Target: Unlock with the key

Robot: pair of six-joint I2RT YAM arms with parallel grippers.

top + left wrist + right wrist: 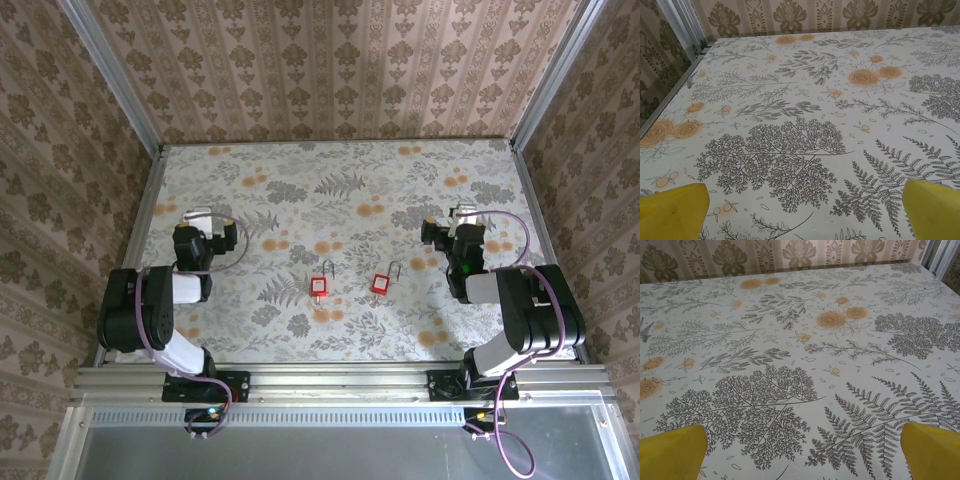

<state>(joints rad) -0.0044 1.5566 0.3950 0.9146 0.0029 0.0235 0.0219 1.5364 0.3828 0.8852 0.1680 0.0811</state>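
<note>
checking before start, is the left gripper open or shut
Open: the left gripper has its yellow fingers far apart, nothing between them.

Black-and-white arms [135, 305], purple cables [522, 232], yellow fingertips [670, 210]

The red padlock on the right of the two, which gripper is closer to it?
Right. The right gripper sits farther back and to the right of that red padlock with the metal shackle. The left gripper is far to its left, beyond the other red padlock.

No readable text, label or number on anything here
</note>
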